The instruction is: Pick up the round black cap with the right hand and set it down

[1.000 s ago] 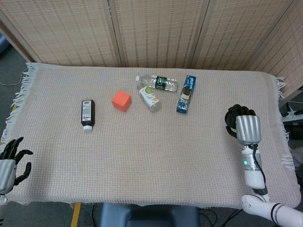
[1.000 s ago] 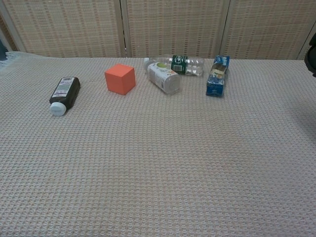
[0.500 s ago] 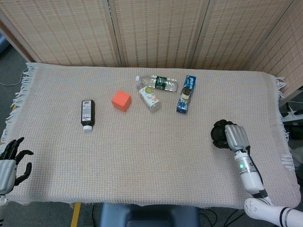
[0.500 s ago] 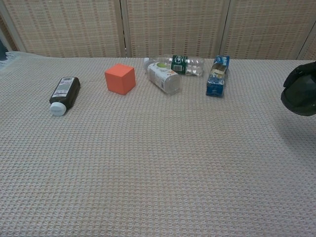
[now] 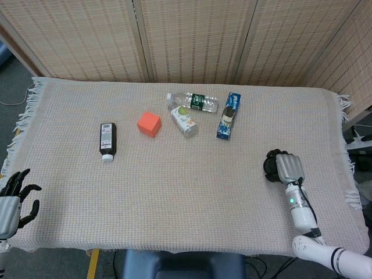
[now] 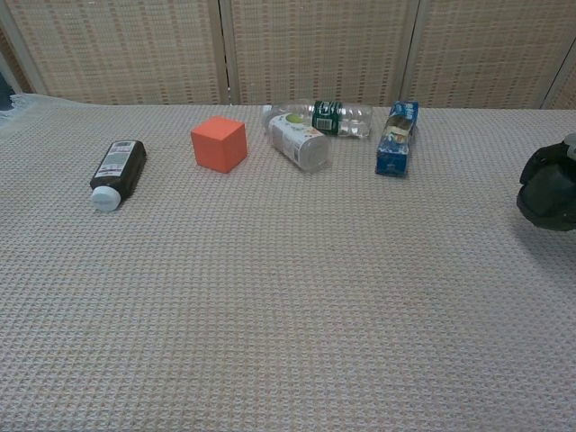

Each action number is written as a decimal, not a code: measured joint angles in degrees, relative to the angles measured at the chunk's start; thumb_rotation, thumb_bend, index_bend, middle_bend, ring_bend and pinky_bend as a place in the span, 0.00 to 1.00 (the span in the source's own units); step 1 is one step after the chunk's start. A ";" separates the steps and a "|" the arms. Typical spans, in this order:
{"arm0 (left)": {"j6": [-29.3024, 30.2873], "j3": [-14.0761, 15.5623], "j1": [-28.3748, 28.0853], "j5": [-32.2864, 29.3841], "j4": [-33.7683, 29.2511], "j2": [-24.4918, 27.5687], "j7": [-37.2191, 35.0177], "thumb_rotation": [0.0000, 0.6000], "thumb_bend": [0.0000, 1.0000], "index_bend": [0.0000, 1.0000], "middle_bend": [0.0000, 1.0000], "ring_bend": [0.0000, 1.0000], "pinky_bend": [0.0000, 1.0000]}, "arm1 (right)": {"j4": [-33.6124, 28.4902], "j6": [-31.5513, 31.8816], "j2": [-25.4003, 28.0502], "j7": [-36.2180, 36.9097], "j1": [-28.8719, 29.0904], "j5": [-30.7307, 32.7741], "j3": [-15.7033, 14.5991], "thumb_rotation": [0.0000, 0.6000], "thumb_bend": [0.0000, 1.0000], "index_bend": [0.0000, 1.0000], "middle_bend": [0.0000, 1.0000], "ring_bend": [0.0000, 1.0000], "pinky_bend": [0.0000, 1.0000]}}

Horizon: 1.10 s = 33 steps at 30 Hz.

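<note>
- The right hand is low at the right side of the table, fingers curled round the black cap.
- The cap shows as a dark round shape at the hand's far end in the head view and at the right edge of the chest view.
- It sits at or just above the woven cloth; contact with the cloth cannot be confirmed, as the chest view cuts it off at the frame edge.
- The left hand is at the table's near left corner, fingers spread apart, holding nothing.
- A dark bottle with a white cap lies on its side at the left of the cloth.
- An orange cube stands right of that bottle, well apart from it.
- A clear water bottle with a green label lies behind a small white-labelled bottle; the two appear to touch.
- A blue carton lies just right of the two bottles.
- All these items are well apart from the right hand and cap.
- Woven screen panels stand behind the table.
</note>
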 measured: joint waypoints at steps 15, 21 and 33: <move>0.02 0.02 0.04 0.00 -0.10 0.12 -0.06 1.00 0.48 0.39 0.07 0.07 0.31 | 7.68 -0.86 -4.94 0.01 0.70 -1.79 -1.26 1.00 0.41 0.80 0.67 0.70 0.97; 0.03 -0.02 0.04 -0.05 -0.10 0.13 -0.15 1.00 0.48 0.39 0.07 0.07 0.31 | 9.35 -1.22 -5.86 -0.03 0.58 -2.23 -1.43 1.00 0.41 0.73 0.62 0.59 0.88; 0.06 -0.04 0.05 -0.06 -0.07 0.13 -0.18 1.00 0.48 0.39 0.07 0.07 0.31 | 7.27 -5.73 -3.70 -2.57 0.81 1.21 -1.81 1.00 0.37 0.36 0.30 0.23 0.63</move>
